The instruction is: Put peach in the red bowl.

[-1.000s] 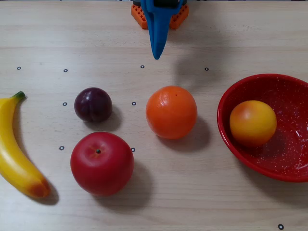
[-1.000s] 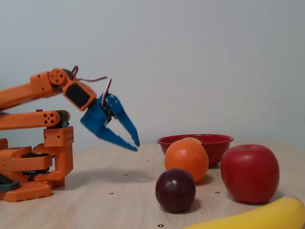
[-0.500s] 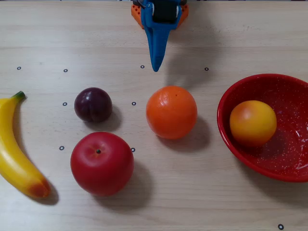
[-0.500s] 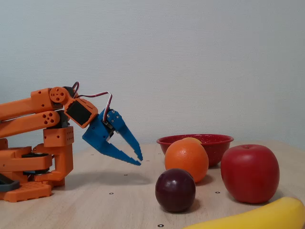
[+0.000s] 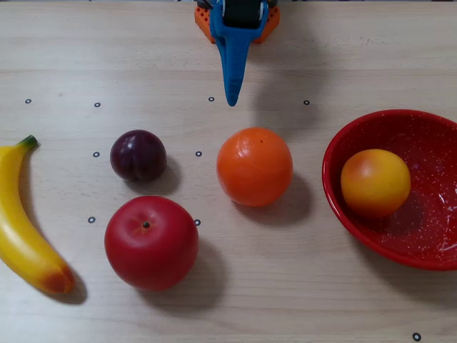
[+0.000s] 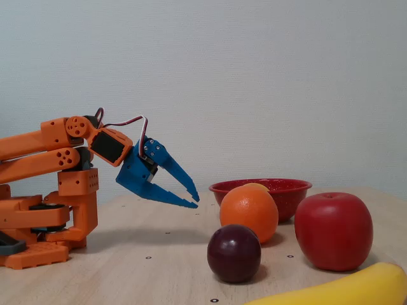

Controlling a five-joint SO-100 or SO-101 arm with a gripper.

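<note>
Where the top-down fixed view shows it best, the peach (image 5: 375, 182) lies inside the red bowl (image 5: 343, 221), resting against the left inner wall; yellow-orange skin, reddish blush on its upper left. In the side fixed view only a sliver of the peach (image 6: 256, 186) clears the rim of the red bowl (image 6: 289, 194).

Red bowl: glossy, white-speckled inside, standing at the right edge of the bench (image 5: 321, 307), cut off by the frame on its right.

Orange (image 5: 255, 166): on the bench just left of the bowl, apart from it. In the side view the orange (image 6: 249, 211) stands in front of the bowl and hides part of its wall.

Apple (image 5: 151, 242): large, red, stem dimple upward, lower left of the orange in the top-down view.

Plum (image 5: 138, 154): dark purple, just above the apple, near but not touching.

Banana (image 5: 21, 229): yellow, brown-tipped, along the left edge of the top-down view.

Pincer (image 6: 193, 200): blue, empty, jaws a little apart in the side view, tips pointing toward the fruit and held above the bench. In the top-down view the pincer (image 5: 231, 96) appears as a single narrow blade above the orange, well apart from the bowl.

Arm (image 6: 44, 136): orange, folded low at the left of the side view.
</note>
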